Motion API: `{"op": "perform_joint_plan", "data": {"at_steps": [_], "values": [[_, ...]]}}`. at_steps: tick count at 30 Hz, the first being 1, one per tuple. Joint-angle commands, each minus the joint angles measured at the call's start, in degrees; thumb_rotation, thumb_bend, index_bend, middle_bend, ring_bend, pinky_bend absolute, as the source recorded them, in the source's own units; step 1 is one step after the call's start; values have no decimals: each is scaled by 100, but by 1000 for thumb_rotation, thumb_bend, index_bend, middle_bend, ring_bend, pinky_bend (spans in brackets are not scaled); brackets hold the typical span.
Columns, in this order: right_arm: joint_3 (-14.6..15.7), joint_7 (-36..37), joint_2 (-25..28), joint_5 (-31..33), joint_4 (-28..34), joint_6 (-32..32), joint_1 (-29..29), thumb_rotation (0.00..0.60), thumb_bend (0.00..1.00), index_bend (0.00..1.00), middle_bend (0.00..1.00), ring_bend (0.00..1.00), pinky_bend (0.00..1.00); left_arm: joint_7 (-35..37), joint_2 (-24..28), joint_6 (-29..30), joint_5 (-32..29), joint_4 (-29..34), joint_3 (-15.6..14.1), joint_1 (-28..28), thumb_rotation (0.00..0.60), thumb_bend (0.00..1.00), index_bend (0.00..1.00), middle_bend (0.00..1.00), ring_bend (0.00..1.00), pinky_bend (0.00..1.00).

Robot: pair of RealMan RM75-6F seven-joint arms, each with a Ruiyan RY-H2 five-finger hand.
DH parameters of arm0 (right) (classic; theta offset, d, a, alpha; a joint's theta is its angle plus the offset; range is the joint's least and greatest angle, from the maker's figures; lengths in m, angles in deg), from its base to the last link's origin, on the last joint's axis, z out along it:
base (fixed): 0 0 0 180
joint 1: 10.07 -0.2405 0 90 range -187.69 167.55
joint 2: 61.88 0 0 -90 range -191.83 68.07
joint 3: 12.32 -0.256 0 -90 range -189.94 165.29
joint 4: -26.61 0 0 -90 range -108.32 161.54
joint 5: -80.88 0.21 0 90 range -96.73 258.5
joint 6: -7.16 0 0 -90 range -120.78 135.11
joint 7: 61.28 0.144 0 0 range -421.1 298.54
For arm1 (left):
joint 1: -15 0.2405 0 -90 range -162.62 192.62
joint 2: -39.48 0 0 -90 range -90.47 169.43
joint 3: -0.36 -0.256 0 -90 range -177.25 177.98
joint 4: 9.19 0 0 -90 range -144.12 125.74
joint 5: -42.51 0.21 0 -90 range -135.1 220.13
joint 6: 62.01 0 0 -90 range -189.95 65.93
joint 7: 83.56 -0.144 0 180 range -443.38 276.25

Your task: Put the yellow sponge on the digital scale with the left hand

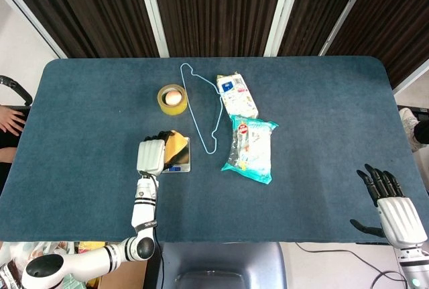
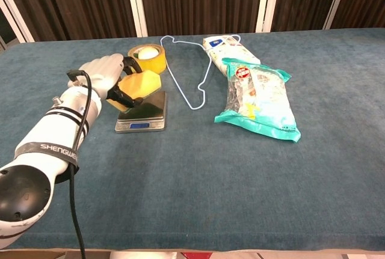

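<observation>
My left hand [image 1: 151,156] [image 2: 107,77] grips the yellow sponge [image 1: 175,145] [image 2: 138,86] and holds it over the left part of the digital scale [image 1: 181,161] [image 2: 146,116]. The sponge hangs a little above the steel platter in the chest view; whether it touches I cannot tell. The scale sits near the table's middle, its display facing the front edge. My right hand [image 1: 395,206] stays at the front right corner, fingers spread, holding nothing; only the head view shows it.
A roll of yellow tape [image 1: 171,97] [image 2: 148,58] lies just behind the scale. A thin wire hanger [image 1: 202,114] [image 2: 191,73] runs to its right. Beyond that lie a white packet [image 1: 236,95] [image 2: 230,48] and a teal-edged snack bag [image 1: 251,148] [image 2: 258,98].
</observation>
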Motion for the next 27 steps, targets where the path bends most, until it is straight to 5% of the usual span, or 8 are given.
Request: {"op": "perform_joint_plan", "data": {"at_steps": [1,6,14,27], "values": [[-5,95,38,14,-17,-71,41,600,196,0,0,0,0,-163,-72,-131,-279,-105,70,-28,600,374,255,347,462,297],[-9,208,92,39,-42,-68,48,600,195,0,0,0,0,-210,-85,-188,-443,0,108,-33,600,371,207,246,244,243],[-19,266,115,48,-58,-106,72,600,195,0,0,0,0,-302,-59,-286,-641,50,104,-49,600,353,126,142,62,174],[-11,163,80,11,-46,-102,78,600,195,0,0,0,0,-130,336,-37,-330,904,-52,92,600,333,88,104,15,157]]}}
